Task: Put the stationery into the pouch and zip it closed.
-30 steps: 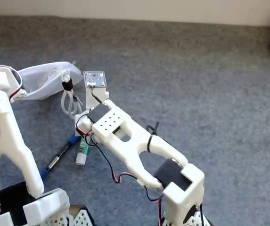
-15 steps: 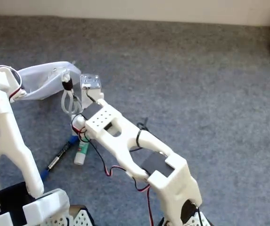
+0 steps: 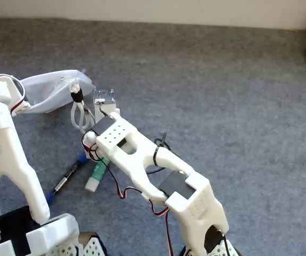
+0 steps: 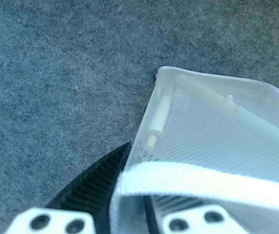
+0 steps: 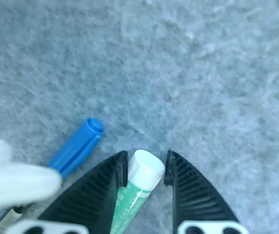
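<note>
The pouch (image 3: 51,90) was of translucent white mesh, held by its edge in the left gripper (image 4: 129,204), with a pale stick inside. The glue stick (image 5: 138,187), white-capped with a green label, lay slanted just beside the blue-capped pen (image 5: 76,146).

Right arm (image 3: 142,160) swung in over a second, dropping lower over the floor, its wrist end now closer to the pen (image 3: 70,176). Right hand (image 5: 145,168) has come down onto the glue stick (image 3: 96,175), jaws still part open around its white end. Stick has pivoted: was lying at an angle to the pen, now more nearly parallel, its end between the jaws swung away from the pen.
</note>
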Available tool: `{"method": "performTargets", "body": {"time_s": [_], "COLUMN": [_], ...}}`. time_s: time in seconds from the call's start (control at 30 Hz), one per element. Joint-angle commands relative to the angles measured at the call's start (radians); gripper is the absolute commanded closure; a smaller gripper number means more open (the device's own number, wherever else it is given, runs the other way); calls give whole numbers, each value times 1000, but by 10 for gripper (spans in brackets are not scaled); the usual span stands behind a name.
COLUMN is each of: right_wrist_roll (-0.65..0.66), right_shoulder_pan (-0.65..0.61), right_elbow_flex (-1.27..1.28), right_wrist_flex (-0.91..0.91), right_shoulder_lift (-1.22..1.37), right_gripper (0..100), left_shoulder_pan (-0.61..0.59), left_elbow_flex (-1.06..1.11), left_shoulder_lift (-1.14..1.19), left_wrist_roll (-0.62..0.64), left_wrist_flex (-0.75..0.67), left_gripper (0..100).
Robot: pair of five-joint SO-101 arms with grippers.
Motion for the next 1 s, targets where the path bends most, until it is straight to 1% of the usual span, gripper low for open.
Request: {"method": "performTargets", "body": {"time_s": [0.0, 0.17, 0.27, 0.5, 0.63, 0.8, 0.9, 0.97], "right_wrist_roll": [-8, -12, -64, -80, -80, -80, -75, -72], "right_shoulder_pan": [8, 10, 8, 10, 7, 8, 12, 12], "right_elbow_flex": [-105, -226, -305, -602, -751, -915, -969, -969], "right_wrist_flex": [91, 199, 245, 463, 556, 642, 645, 645], "right_shoulder_lift": [-8, 70, 153, 331, 430, 519, 526, 524], "right_gripper": [875, 875, 875, 875, 875, 878, 881, 908], "left_shoulder_pan": [-10, -10, -10, -10, -10, -10, -10, -10], "left_elbow_flex": [-2, -2, -2, -2, -2, -2, -2, -2], "left_shoulder_lift": [8, 8, 8, 8, 8, 8, 8, 8], "left_wrist_roll": [6, 6, 8, 6, 6, 6, 6, 6], "left_wrist_flex": [-12, -12, -12, -12, -12, -12, -12, -12], "left_gripper": [993, 993, 993, 993, 993, 993, 993, 993]}}
